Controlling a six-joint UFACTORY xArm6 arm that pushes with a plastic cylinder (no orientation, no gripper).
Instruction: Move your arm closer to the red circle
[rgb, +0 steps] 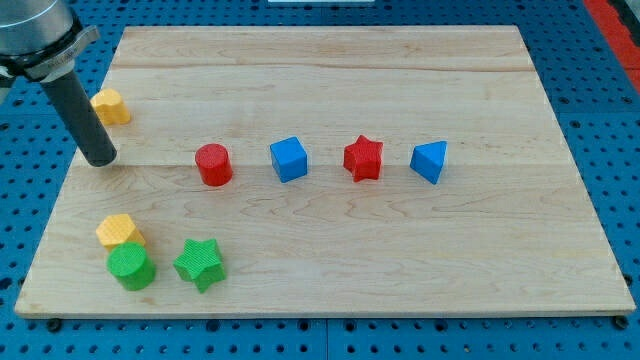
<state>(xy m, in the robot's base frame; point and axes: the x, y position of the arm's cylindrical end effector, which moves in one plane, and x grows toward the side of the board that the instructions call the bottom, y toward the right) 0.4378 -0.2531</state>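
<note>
I can read no text, label, brand, number or sign anywhere here: nothing on my rod, nothing on the wooden board (330, 60) my tip (100, 160) rests on, nothing on any of the coloured blocks around it

There is 1 camera view only. It looks down at a slant from above and in front of the pale wooden board (330, 80), whose near edge runs wide along the view's bottom while its far edge sits narrower at the view's top. It stands near enough for the board to fill almost the whole frame, with strips of blue perforated table (610, 130) showing at the sides.
</note>
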